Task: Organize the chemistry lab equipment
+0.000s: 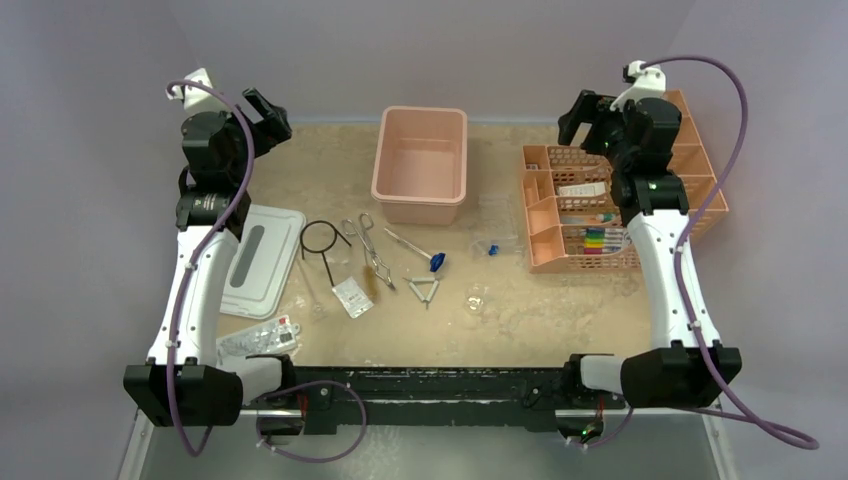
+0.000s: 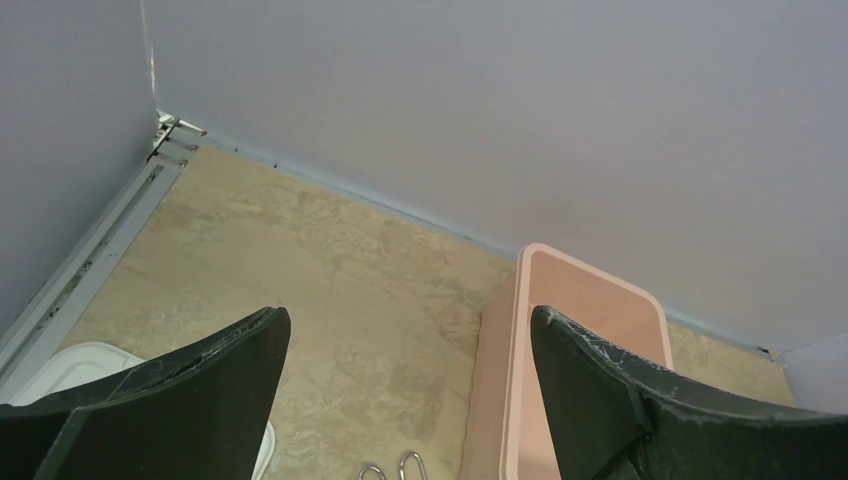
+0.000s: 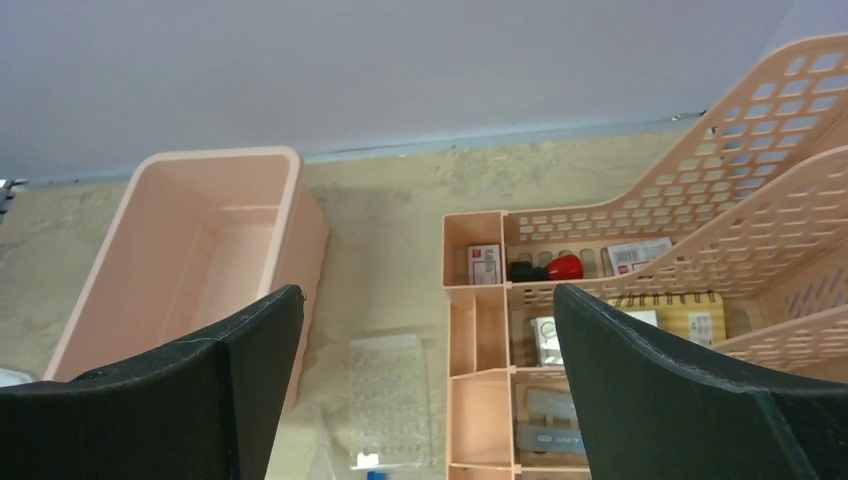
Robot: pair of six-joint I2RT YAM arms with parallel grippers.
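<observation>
In the top view, loose items lie mid-table: a black wire ring with stem, metal tongs, a thin blue-tipped rod, a wire triangle, a white packet, clear glassware and a clear plate. My left gripper is open and empty, raised at the back left. My right gripper is open and empty, raised over the organizer. In the left wrist view the tongs' loops show between my fingers. In the right wrist view the clear plate lies below.
A pink tub stands at the back middle, also in both wrist views. Its white lid lies at the left. An orange mesh organizer with supplies stands at the right. A clear packet lies front left.
</observation>
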